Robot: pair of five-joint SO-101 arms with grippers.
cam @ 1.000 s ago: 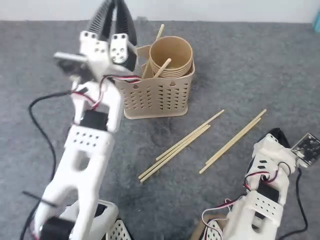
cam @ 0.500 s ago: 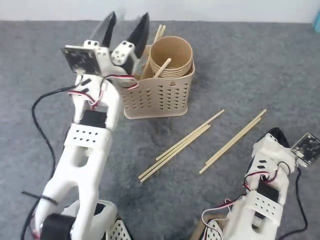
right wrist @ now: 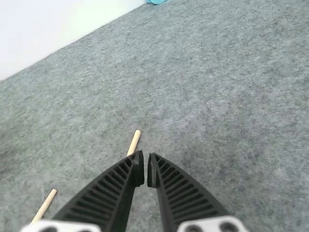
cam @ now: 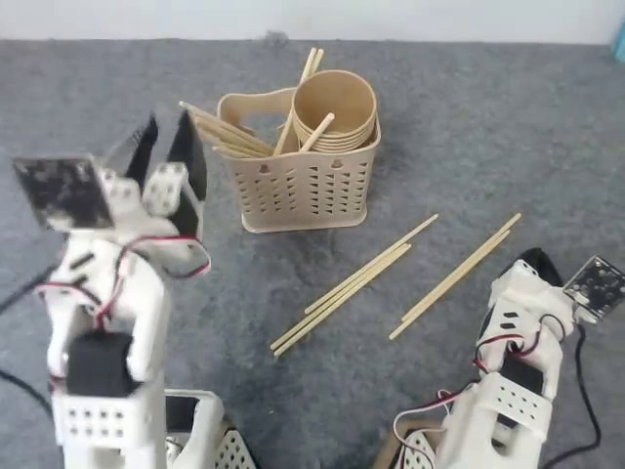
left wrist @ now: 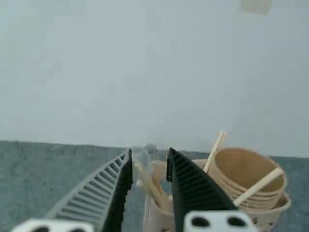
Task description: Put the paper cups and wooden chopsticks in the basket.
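Note:
The tan perforated basket [cam: 308, 191] stands at the back of the grey carpet. Stacked paper cups [cam: 335, 106] sit in its right half with one chopstick leaning in front of them. A bundle of wooden chopsticks [cam: 223, 132] leans out over its left rim. My left gripper [cam: 168, 123] hovers left of the basket, open and empty; its wrist view shows the gripper [left wrist: 148, 154], the cups [left wrist: 246, 174] and the basket [left wrist: 155, 215] beyond it. Loose chopsticks [cam: 356, 283] and another pair [cam: 457, 276] lie on the carpet. My right gripper [right wrist: 145, 157] is shut beside a chopstick end [right wrist: 133, 143].
The right arm [cam: 518, 352] is folded low at the front right, near the loose chopsticks. A white wall runs along the carpet's far edge. Open carpet [cam: 488, 127] lies right of the basket.
My left gripper opened over the basket's left side, then drew back toward the front left. A chopstick bundle now rests in the basket's left half. The right arm stayed still.

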